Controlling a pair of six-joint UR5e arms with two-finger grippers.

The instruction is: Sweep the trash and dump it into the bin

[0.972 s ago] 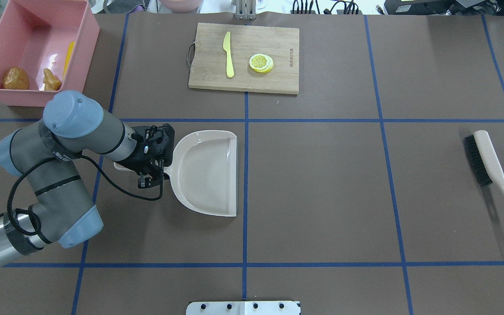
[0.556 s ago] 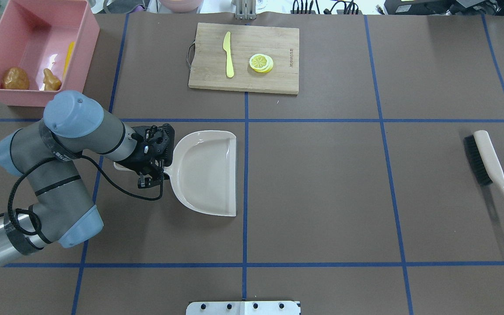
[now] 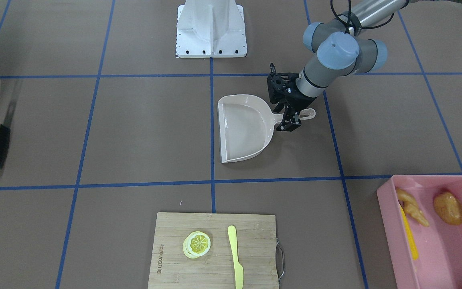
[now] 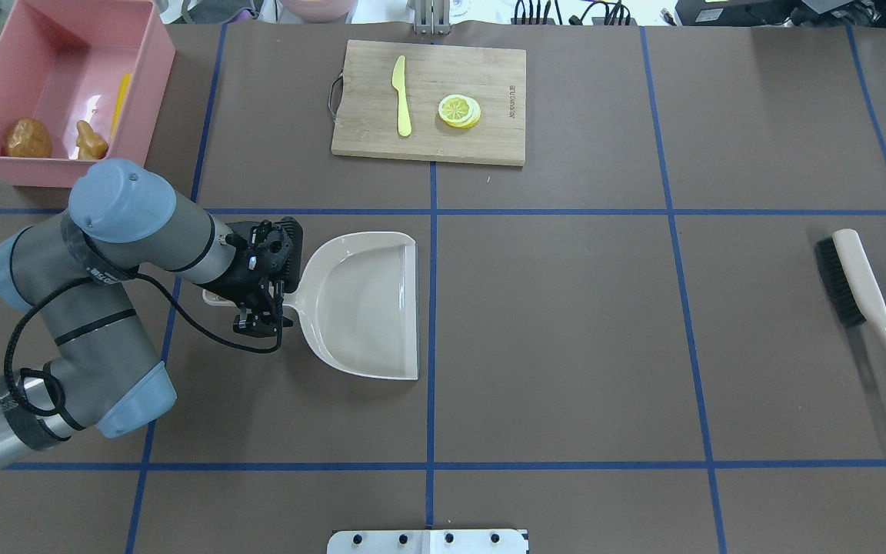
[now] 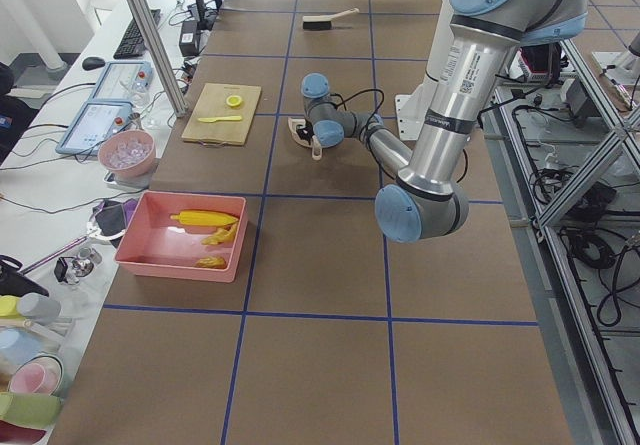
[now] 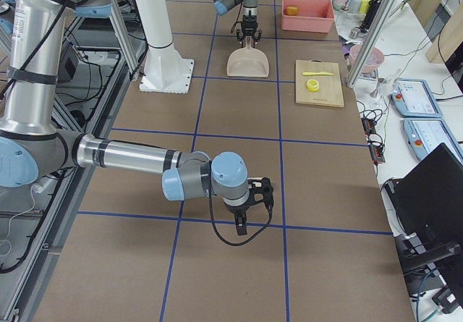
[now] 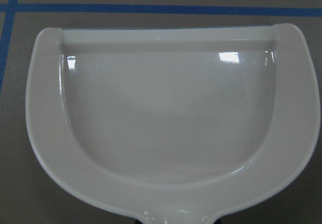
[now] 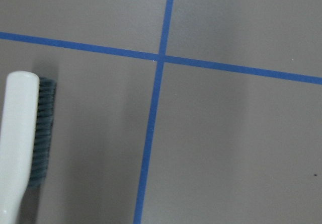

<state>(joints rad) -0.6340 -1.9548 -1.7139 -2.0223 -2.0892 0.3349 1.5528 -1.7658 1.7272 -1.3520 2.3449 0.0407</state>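
Note:
The pink bin [image 4: 157, 73] stands at the far left corner; it also shows in the front view [image 3: 386, 214]. In it lie the brown potato [image 4: 27, 138], the tan ginger root [image 4: 91, 142] and the yellow corn cob [image 4: 120, 104]. The beige dustpan [image 4: 366, 308] lies flat and empty on the table, as the left wrist view [image 7: 166, 133] shows. My left gripper [image 4: 257, 322] is open, its fingers on either side of the dustpan's handle [image 3: 308, 114]. My right gripper [image 6: 249, 217] shows only in the exterior right view, well above the table, and it is open.
A brush [image 4: 851, 281] lies at the right side; it also shows in the right wrist view [image 8: 20, 143]. A wooden cutting board [image 4: 489, 131] at the back middle carries a pale yellow knife [image 4: 401, 96] and a lemon slice [image 4: 458, 110].
My left arm and gripper have hardly moved, but the gripper has opened wider around the dustpan's handle. The dustpan has hardly moved. The trash in the bin is unchanged.

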